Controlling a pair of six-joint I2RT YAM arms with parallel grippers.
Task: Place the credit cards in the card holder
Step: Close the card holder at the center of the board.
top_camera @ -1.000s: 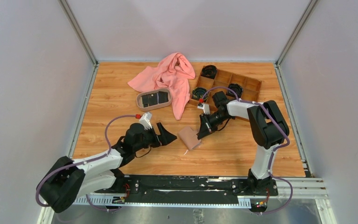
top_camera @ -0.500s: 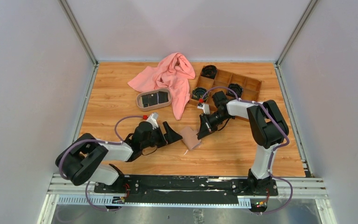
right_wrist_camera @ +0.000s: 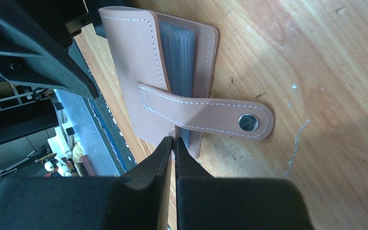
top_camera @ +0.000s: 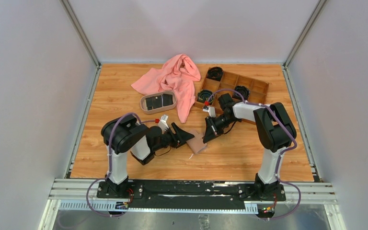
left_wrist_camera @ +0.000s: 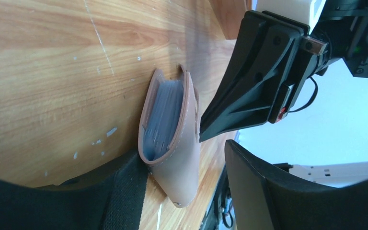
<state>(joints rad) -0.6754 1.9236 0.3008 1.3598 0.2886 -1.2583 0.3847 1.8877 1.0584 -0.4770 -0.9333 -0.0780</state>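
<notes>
Movement on the left side: the left arm has folded in across the bench (top_camera: 110,96) within the last second, and the left gripper (top_camera: 189,137) now arrives at the card holder (top_camera: 197,143) from the left. Its jaws are spread wide, with one finger on each side of the holder's near corner in the left wrist view and nothing clamped yet. The right gripper (top_camera: 207,135) has not budged. It sits pinched together with its tips against the holder's cover, and I can't tell whether any leather is caught between them. The strap (right_wrist_camera: 206,115) lies undone and flat, grey sleeves showing. The credit cards (top_camera: 158,101) are still in the oval tray (top_camera: 142,103), far-left of the holder. So both arms are on the holder, and it looks set to be steadied and opened before any card comes over.
</notes>
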